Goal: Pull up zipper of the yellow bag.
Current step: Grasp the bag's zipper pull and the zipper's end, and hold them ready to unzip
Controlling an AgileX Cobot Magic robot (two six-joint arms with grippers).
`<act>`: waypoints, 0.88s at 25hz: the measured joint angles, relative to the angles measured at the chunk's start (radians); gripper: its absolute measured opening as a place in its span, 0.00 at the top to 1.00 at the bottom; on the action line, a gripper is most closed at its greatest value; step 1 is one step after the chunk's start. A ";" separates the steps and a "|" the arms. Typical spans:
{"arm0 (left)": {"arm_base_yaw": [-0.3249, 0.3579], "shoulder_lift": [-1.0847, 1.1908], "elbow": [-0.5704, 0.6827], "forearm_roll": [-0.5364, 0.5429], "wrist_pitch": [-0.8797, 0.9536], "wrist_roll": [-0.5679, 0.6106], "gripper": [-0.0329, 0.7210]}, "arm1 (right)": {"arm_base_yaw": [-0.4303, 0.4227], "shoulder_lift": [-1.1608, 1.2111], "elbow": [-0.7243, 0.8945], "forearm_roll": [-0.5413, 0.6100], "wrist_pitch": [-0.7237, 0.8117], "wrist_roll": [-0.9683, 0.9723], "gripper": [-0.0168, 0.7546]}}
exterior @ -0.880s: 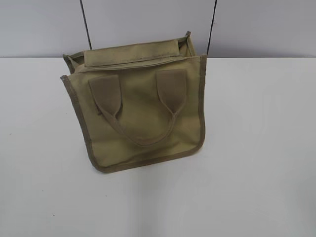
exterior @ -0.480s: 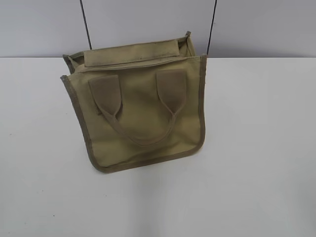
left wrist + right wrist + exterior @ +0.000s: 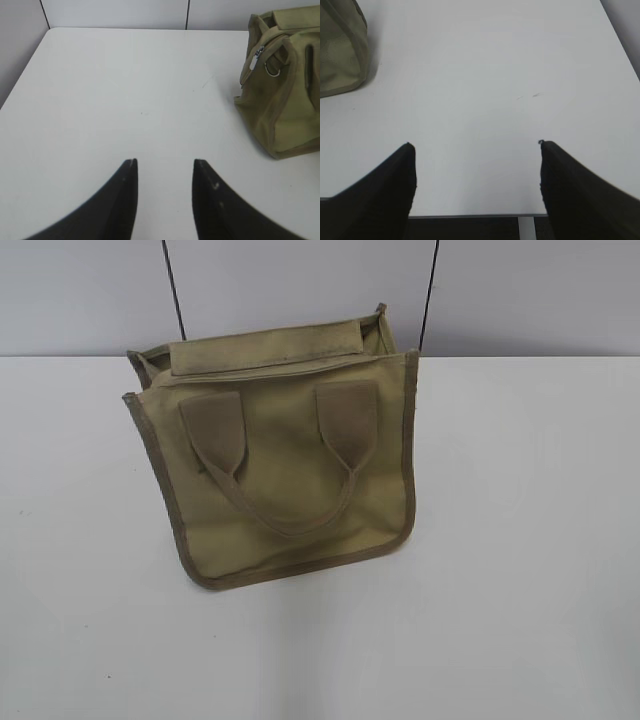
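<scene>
The yellow bag [image 3: 280,455] stands upright mid-table, zipper [image 3: 255,58] pull at two o'clock from the left gripper [image 3: 165,170]; both it and the right gripper [image 3: 476,150] hang spread, empty, well apart from it, presumably awaiting approach

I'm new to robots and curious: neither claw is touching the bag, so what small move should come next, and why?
Probably the left gripper should reach toward the zipper on the yellow bag: its jaws are open and empty, and only its camera shows the silver tab.

Looks like a lab/test bench: bare white table [image 3: 520,540], plain grey panel wall [image 3: 300,280] w/ seams
</scene>
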 joint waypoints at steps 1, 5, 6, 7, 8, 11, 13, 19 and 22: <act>0.000 0.000 0.000 0.000 0.000 0.000 0.59 | 0.000 0.000 0.000 0.000 0.000 0.000 0.25; 0.000 0.000 0.000 0.000 0.000 0.000 0.59 | 0.000 0.000 0.000 0.000 0.000 0.000 0.25; 0.000 0.000 0.000 0.000 0.000 0.000 0.59 | 0.000 0.000 0.000 0.000 0.000 0.000 0.25; 0.000 0.000 0.000 0.000 0.000 0.000 0.59 | 0.000 0.000 0.000 0.000 0.000 0.000 0.25; 0.000 0.000 0.000 0.000 0.000 0.000 0.59 | 0.000 0.000 0.000 0.000 0.000 0.000 0.25; 0.000 0.000 -0.006 -0.003 -0.012 0.000 0.59 | 0.000 0.000 0.000 0.000 0.000 0.000 0.25; 0.000 0.000 -0.020 -0.010 -0.065 0.000 0.59 | 0.000 0.000 0.000 0.000 0.000 0.000 0.25; 0.000 0.089 -0.029 -0.016 -0.322 0.000 0.53 | 0.000 0.000 0.000 0.000 0.000 0.000 0.25; 0.000 0.205 0.000 -0.038 -0.464 0.000 0.47 | 0.000 0.000 0.000 0.000 0.000 0.000 0.25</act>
